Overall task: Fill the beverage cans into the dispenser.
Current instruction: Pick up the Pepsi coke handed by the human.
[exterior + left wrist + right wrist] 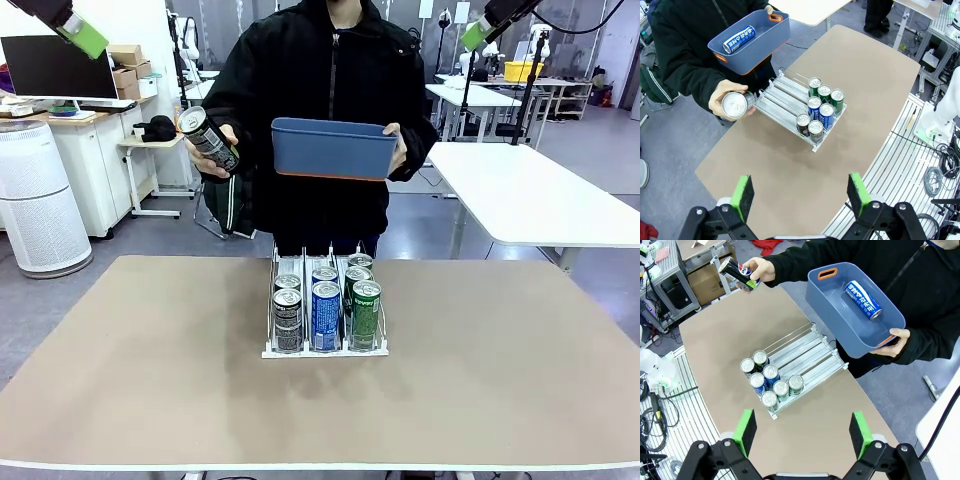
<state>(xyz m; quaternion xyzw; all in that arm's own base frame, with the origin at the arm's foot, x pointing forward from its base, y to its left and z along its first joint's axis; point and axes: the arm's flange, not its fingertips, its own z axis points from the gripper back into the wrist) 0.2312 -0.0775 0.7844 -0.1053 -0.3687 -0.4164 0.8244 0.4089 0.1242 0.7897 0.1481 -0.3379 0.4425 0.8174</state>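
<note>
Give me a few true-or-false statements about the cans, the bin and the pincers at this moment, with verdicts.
1. The dispenser holds seven cans. True.
2. The blue bin the person holds is empty. False: one blue can lies in it.
3. The left pincer and right pincer each grip a can. False: both are open and hold nothing, high above the table.
4. The person's hand holds a black-and-silver can. True.
5. The green cans stand in the middle lane. False: they are in the lane on the robot's right; the middle lane holds blue ones.
</note>
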